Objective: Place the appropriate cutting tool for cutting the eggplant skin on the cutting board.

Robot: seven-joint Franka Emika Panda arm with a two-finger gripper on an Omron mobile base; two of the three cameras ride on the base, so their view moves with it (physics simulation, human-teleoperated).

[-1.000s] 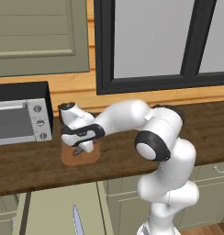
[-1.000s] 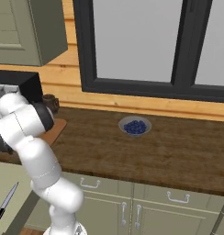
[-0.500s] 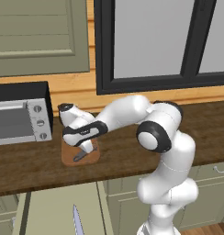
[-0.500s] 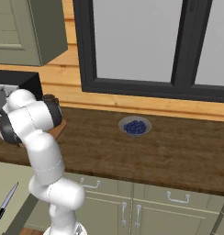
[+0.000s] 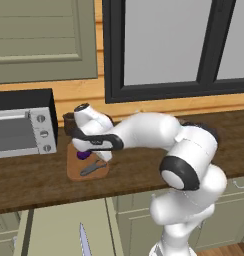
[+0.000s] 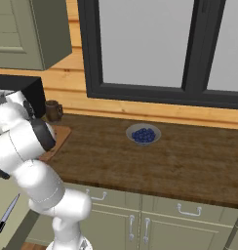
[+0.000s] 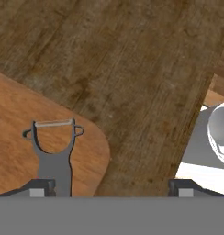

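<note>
Small grey metal Y-head peeler [image 5: 92, 167] lies flat on the light brown wooden cutting board [image 5: 73, 171], near the small dark purple eggplant [image 5: 83, 155]. Two-finger gripper [image 7: 111, 186] spread wide, holding nothing. Placement looks done; only retreat left.

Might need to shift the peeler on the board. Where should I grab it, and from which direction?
Grip the peeler by its straight handle, below the forked head, coming straight down from above. It lies flat on the cutting board, so only its narrow side edges offer purchase; the Y-shaped head is wide and open. Set the fingers across the handle. The eggplant sits near the handle end, so keep the fingers clear of it.
</note>
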